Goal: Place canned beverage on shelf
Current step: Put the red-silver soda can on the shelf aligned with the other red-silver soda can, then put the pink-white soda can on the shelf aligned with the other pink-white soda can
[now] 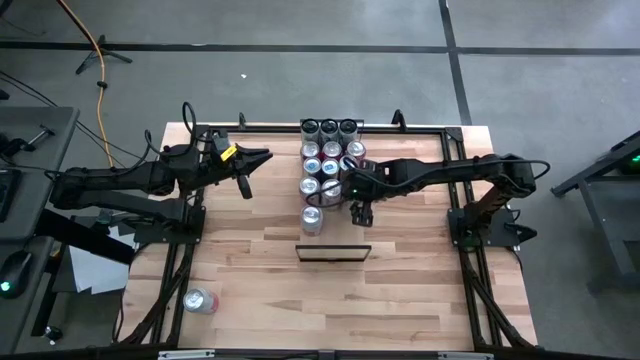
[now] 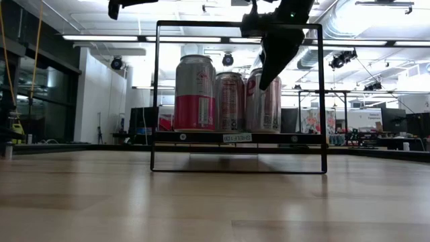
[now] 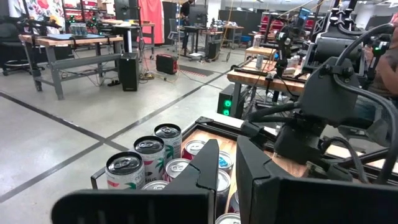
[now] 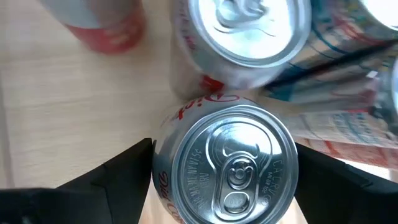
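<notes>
One silver soda can with red script on its side (image 4: 227, 165) stands upright between the two dark fingers of the right gripper (image 4: 224, 180), which are spread to either side of its body — whether they touch the metal cannot be told. In the high view that gripper (image 1: 359, 211) hangs at the near end of a packed block of upright cans (image 1: 328, 160), rows deep, that fills part of the pale narrow wooden shelf (image 2: 236, 137); the low view shows three cans side by side on it inside a thin black rectangular frame (image 2: 156, 101). A further can (image 1: 313, 220) stands just in front of the block, near the frame. The left gripper (image 1: 243, 173) waits above the butcher-block tabletop (image 1: 400, 290), well left of the cans, its fingers (image 3: 208, 168) slightly parted around nothing. One red-and-silver can stands upright near the table's front left corner.
</notes>
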Motion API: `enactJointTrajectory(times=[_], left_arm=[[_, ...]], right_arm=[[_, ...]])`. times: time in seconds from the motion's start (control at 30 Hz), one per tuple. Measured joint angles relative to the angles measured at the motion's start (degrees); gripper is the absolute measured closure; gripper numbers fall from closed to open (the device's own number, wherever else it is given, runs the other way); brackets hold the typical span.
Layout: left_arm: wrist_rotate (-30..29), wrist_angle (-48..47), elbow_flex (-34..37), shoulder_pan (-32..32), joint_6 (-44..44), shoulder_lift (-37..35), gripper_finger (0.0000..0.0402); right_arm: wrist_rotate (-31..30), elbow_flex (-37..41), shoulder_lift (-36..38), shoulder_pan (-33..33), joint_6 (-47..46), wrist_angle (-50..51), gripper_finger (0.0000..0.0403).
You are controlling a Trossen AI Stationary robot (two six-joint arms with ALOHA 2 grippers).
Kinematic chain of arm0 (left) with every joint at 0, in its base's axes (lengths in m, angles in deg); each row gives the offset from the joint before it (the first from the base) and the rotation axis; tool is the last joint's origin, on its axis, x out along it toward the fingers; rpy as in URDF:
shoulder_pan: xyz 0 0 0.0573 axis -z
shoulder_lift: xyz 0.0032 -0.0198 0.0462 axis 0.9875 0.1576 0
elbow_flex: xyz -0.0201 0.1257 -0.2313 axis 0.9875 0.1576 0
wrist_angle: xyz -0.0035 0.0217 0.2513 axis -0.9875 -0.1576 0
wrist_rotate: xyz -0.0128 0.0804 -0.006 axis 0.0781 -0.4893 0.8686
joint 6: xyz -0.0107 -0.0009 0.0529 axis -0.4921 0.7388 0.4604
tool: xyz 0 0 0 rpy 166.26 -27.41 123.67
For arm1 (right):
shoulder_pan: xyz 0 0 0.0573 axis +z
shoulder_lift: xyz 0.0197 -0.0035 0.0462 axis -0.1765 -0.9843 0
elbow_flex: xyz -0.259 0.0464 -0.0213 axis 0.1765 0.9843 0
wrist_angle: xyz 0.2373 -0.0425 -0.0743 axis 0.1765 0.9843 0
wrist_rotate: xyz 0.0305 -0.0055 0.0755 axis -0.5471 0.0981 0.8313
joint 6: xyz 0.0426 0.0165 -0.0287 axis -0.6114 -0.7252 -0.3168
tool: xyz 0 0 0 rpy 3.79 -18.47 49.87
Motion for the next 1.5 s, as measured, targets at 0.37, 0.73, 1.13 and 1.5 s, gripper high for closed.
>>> enactJointTrajectory(times=[0.37, 0.73, 1.13, 1.5], left_arm=[[-0.55, 0.02, 0.02, 0.0, 0.0, 0.0, 0.0398], [-1.75, 0.03, 0.01, -0.02, 0.0, 0.0, 0.0398], [-2.73, 0.02, 0.01, -0.02, 0.0, 0.0, 0.0398], [-1.43, 0.04, 0.0, -0.02, 2.93, 0.0, 0.0398]], right_arm=[[0.68, -0.02, 0.02, -0.35, -2.39, 0.08, 0.0057], [-1.12, -0.02, 2.11, -0.81, 2.91, 0.27, 0.0013], [-0.97, -0.02, 2.8, -1.46, 5.47, -0.04, 0.0013], [0.23, -8.88, 9.92, -1.44, 5.73, 6.87, 0.0013]])
